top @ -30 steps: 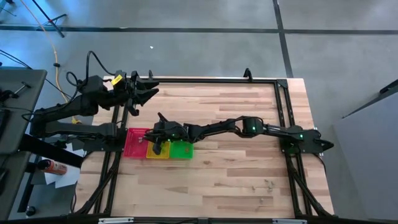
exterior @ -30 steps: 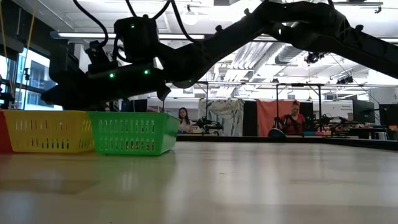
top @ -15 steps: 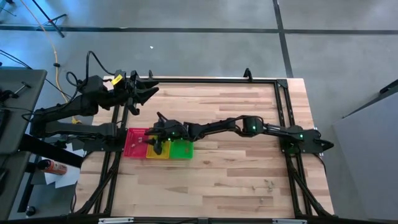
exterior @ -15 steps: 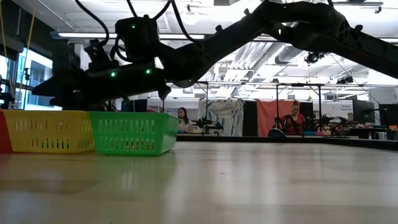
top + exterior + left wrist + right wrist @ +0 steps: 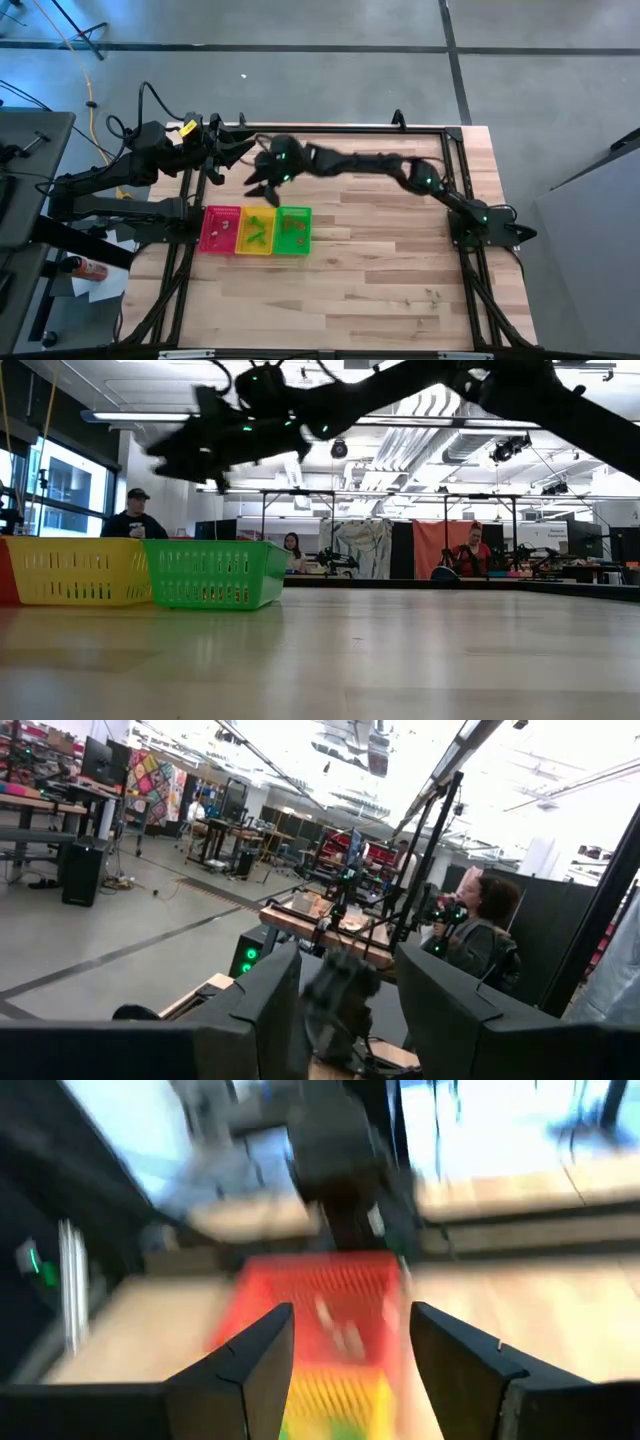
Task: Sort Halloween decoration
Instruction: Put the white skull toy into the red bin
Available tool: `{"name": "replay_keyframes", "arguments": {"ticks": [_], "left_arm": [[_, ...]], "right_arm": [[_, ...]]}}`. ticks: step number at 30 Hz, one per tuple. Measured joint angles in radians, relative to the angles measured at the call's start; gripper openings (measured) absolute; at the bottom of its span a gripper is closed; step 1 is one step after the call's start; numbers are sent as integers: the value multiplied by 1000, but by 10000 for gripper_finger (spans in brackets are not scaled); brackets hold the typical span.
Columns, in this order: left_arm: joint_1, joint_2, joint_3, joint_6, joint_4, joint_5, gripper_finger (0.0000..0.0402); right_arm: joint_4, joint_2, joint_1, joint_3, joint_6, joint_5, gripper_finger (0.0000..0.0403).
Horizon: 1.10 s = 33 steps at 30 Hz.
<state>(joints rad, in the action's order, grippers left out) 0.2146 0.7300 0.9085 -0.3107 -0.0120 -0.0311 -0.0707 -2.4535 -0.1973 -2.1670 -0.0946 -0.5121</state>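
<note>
right gripper (image 5: 258,181) hangs above the trays w/ jaws wide & empty, left gripper (image 5: 240,150) parked open at the rear; remaining trinkets (image 5: 430,295) look tiny, light, prob slippery, so pinch across the body w/ fingertips.

The right arm stretches long across the table from its base at the right edge, its wrist raised and its right gripper (image 5: 262,180) hanging in the air with fingers (image 5: 245,1365) spread apart and empty. The left arm waits folded at the far left corner, its left gripper (image 5: 238,146) pointing inward, fingers (image 5: 262,1010) seemingly parted.
</note>
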Motion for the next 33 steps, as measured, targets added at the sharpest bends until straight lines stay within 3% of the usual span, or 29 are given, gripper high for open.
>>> {"name": "replay_keyframes", "arguments": {"ticks": [6,10,15,19,25,29,33], "left_arm": [[0,0,0,0,0,-2,156],[0,0,0,13,-1,-11,156],[0,0,0,34,-5,-31,156],[0,0,0,34,-9,-52,156],[0,3,0,36,-9,-56,156],[0,14,0,66,-8,-63,156],[0,40,0,97,-7,-64,156]], "right_arm": [[-528,120,-67,0,307,-20,195],[-834,166,-109,11,422,-21,195],[-961,252,-150,160,465,-74,195],[-837,382,-156,428,417,-101,195],[-436,699,-121,958,191,-85,195],[-139,933,-51,1245,-40,13,195],[157,1121,55,1422,-222,178,195]]}}
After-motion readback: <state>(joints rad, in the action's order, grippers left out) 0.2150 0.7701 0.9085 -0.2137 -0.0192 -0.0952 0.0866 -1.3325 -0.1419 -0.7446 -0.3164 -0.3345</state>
